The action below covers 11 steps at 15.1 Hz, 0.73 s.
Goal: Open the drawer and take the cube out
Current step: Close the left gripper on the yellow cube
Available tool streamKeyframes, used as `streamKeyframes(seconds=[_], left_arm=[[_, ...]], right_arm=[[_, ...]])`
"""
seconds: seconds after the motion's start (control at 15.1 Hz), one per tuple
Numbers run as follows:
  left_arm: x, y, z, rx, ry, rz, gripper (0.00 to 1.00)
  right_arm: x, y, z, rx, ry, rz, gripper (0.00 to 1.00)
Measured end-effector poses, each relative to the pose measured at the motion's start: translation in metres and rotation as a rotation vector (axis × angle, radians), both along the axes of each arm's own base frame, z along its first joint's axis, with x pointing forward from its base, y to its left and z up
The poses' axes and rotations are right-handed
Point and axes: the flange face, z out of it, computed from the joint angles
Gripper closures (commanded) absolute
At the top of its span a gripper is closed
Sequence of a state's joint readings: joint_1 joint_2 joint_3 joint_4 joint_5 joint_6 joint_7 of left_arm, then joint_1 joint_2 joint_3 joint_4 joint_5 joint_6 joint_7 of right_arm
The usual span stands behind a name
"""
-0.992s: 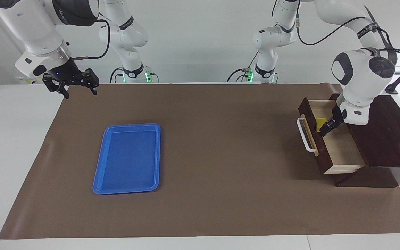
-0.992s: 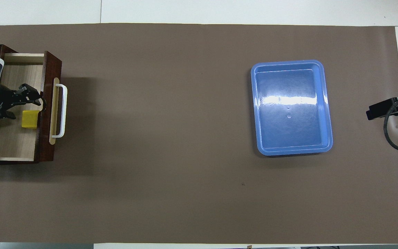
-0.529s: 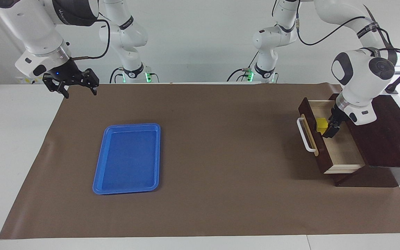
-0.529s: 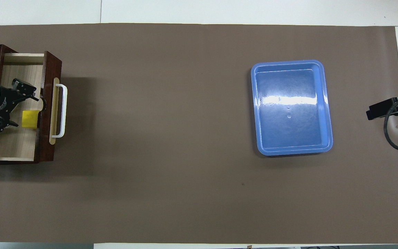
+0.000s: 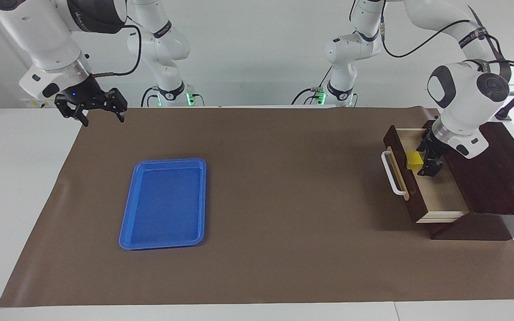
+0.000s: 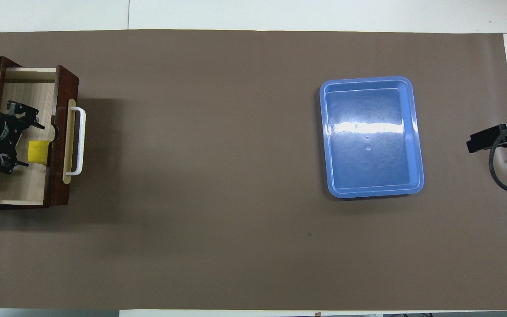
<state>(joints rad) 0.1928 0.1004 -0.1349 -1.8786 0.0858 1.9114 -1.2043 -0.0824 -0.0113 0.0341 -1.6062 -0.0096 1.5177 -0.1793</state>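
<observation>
Fingers spread wide, the left gripper (image 5: 429, 154) hangs inside the open dark wooden drawer (image 5: 435, 187) beside the small yellow cube (image 5: 413, 160), ungrasped; next, straddle and close. The right gripper (image 5: 101, 111) waits, open.

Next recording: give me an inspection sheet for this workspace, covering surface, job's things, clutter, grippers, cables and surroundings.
Surface: brown mat over a white table.
Job's things: drawer pulled open; cube inside, against its front panel.
Clutter: empty blue tray toward the right arm's end.
Grippers: left gripper open, in the drawer beside the cube, not gripping it; right gripper open, waiting over the mat's end edge.
Cables: black cable along the left arm.
Surroundings: plain white wall.
</observation>
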Motion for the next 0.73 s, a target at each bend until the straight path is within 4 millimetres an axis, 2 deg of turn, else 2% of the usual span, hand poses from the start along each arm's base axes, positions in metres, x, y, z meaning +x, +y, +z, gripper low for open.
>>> streamKeyframes(seconds=[0.4, 0.46, 0.53, 0.6, 0.66, 0.73], left_arm=[[-0.02, -0.003, -0.006, 0.002, 0.009, 0.019, 0.0], [-0.022, -0.004, -0.008, 0.003, 0.002, 0.024, 0.03], [-0.023, -0.004, -0.009, 0.003, -0.005, 0.035, 0.29], [-0.023, -0.004, -0.009, 0.004, -0.014, 0.053, 0.7], [-0.022, -0.004, -0.009, 0.005, -0.022, 0.072, 0.99], [-0.021, -0.004, -0.009, 0.006, -0.031, 0.085, 1.0]], right_arm=[[0.0, 0.0, 0.0, 0.0, 0.0, 0.0, 0.0], [0.0, 0.0, 0.0, 0.0, 0.0, 0.0, 0.0], [0.0, 0.0, 0.0, 0.0, 0.0, 0.0, 0.0], [0.0, 0.0, 0.0, 0.0, 0.0, 0.0, 0.0], [0.0, 0.0, 0.0, 0.0, 0.0, 0.0, 0.0], [0.0, 0.0, 0.0, 0.0, 0.0, 0.0, 0.0]])
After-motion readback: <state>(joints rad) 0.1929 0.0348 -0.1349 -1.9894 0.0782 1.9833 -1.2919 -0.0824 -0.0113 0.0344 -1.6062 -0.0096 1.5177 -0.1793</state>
